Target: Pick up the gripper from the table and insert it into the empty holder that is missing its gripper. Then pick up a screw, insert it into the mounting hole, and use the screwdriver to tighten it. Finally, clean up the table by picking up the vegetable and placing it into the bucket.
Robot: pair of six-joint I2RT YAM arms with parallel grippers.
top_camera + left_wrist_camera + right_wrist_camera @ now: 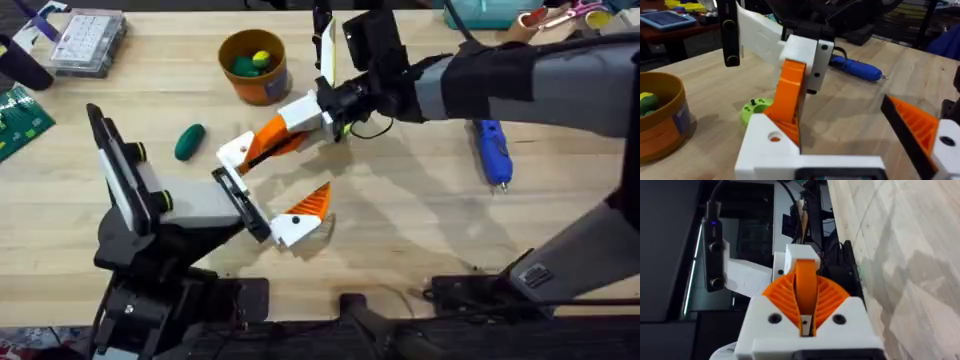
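The right tool (278,134) reached across the bench (420,220) from the right, its white fingers with orange pads pressed together on the spare finger (237,152). In the right wrist view that orange ribbed piece (805,287) sat pinched between the two pads. Its white base block lay at the far end of the holder (243,205), the black rail across the pale grey left tool (278,185). Whether it was seated there could not be told. The left tool's one mounted finger (302,213) stood at the rail's near end, so the pair was spread wide.

The vegetable (189,141) lay on the bench beside the left arm, apart from the bucket (262,88) at the back. The screwdriver (492,150) rested on the bench well to the right.
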